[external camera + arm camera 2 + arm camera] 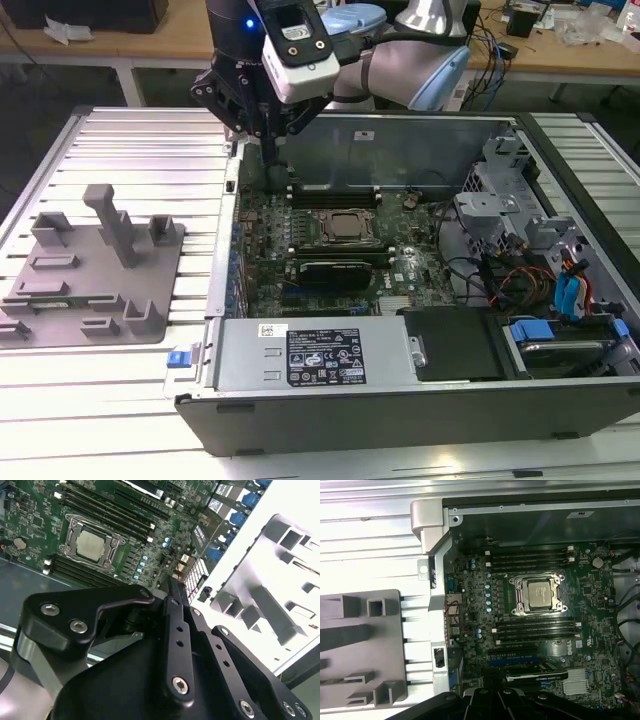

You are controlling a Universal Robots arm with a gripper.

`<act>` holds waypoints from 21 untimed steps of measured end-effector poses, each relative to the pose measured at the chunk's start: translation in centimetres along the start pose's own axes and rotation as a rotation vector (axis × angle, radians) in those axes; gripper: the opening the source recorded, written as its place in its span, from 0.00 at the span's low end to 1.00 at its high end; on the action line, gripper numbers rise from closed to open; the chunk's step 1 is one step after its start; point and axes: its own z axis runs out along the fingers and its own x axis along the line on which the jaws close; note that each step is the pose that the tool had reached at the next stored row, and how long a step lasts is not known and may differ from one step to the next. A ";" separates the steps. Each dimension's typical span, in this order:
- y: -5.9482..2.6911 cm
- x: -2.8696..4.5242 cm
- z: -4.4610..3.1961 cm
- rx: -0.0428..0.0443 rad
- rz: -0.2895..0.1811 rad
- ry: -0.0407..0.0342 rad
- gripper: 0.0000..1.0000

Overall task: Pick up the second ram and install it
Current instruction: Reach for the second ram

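Observation:
My gripper (pixel 271 160) hangs over the motherboard (pixel 330 255) at the far corner on the exterior view's left, just inside the case wall. Its two black fingers (pixel 171 592) stand pressed together, with nothing visible between them. The second ram is in the grey holder tray. Long black memory slots (pixel 530 560) run along one side of the processor socket (pixel 540 594), and more slots (pixel 537 627) along the other. The grey holder tray (pixel 90 265) lies outside the case on the exterior view's left, and its stands carry a green stick.
The open computer case (pixel 400 400) sits on a ribbed metal table (pixel 150 140). A silver-grey power supply (pixel 315 355) lines its near side. A drive cage and cables (pixel 520 250) fill the exterior view's right. Workbenches stand behind.

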 end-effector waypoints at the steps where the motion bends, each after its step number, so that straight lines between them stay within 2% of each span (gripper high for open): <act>1: -0.01 0.12 0.00 -0.0001 0.000 -0.0001 0.08; 6: -0.09 1.15 -0.03 -0.0001 0.000 -0.0002 0.08; 17: -0.20 2.74 -0.07 0.0000 0.000 -0.0004 0.08; 21: -0.28 3.74 -0.09 -0.0001 0.000 -0.0004 0.08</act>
